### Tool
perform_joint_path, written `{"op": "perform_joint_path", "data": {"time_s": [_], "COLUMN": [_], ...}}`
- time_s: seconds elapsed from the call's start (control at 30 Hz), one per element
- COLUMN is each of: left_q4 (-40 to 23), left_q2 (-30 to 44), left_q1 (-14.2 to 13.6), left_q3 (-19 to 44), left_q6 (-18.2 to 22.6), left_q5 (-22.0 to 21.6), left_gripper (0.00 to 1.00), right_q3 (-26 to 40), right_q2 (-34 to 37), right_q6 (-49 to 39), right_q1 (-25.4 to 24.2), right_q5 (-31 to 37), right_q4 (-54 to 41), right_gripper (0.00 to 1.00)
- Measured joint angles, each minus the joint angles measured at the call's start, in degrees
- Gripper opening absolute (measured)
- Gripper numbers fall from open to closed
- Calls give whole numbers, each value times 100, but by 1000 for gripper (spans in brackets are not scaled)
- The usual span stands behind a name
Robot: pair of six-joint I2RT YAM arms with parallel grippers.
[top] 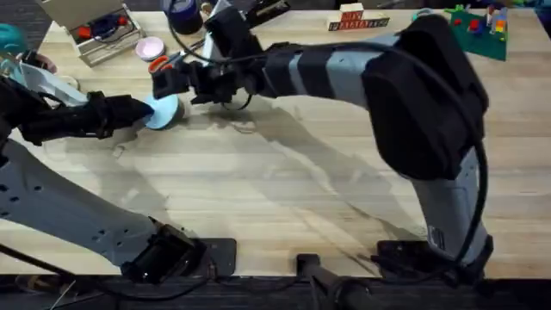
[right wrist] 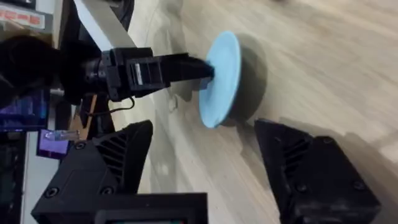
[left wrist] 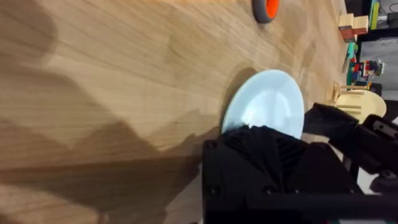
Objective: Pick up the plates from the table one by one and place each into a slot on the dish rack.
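Surface: a large light wooden tabletop of pale planks point(top: 284, 181) is seen from overhead, with both arms reaching toward its far left part.

Plate: a small, flat, round, pale sky-blue plastic plate point(top: 164, 110) is held off the surface near the far left. In the right wrist view the plate point(right wrist: 221, 78) is seen edge-on and tilted, with its shadow cast on the wood behind it. In the left wrist view its pale face point(left wrist: 266, 102) is shown above the planks.

Left gripper: the left gripper point(top: 148, 109) is closed on the rim of the pale plate; the jaws are clamped on the edge, as seen from the right wrist camera point(right wrist: 205, 70).

Right gripper: the right gripper point(top: 164, 82) is positioned just beyond the plate, close to it. Its jaws are spread apart with nothing between them; the two black fingers point(right wrist: 112, 158) are seen well separated in its own wrist view.

Dish rack: a small pale wooden rack with upright pegs point(left wrist: 359, 102) is partly visible at the edge of the left wrist view, beside the plate; whether anything is in its slots cannot be told.

Other items: a pair of scissors with grey and orange handles lies on the surface away from the plate. A stack of lettered wooden blocks point(top: 355, 19) sits at the far edge.
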Motion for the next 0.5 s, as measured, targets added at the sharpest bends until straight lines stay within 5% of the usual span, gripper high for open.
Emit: {"op": "perform_joint_path", "data": {"time_s": [0.5], "left_q4": [-14], "left_q2": [0], "left_q1": [0], "left_q3": [0], "left_q6": [0], "left_q5": [1], "left_gripper": [40], "right_q3": [268], "right_q2": [192], "right_q6": [120], "right_q1": [450], "right_q5": [1116], "right_q4": [24], "right_gripper": [940]}}
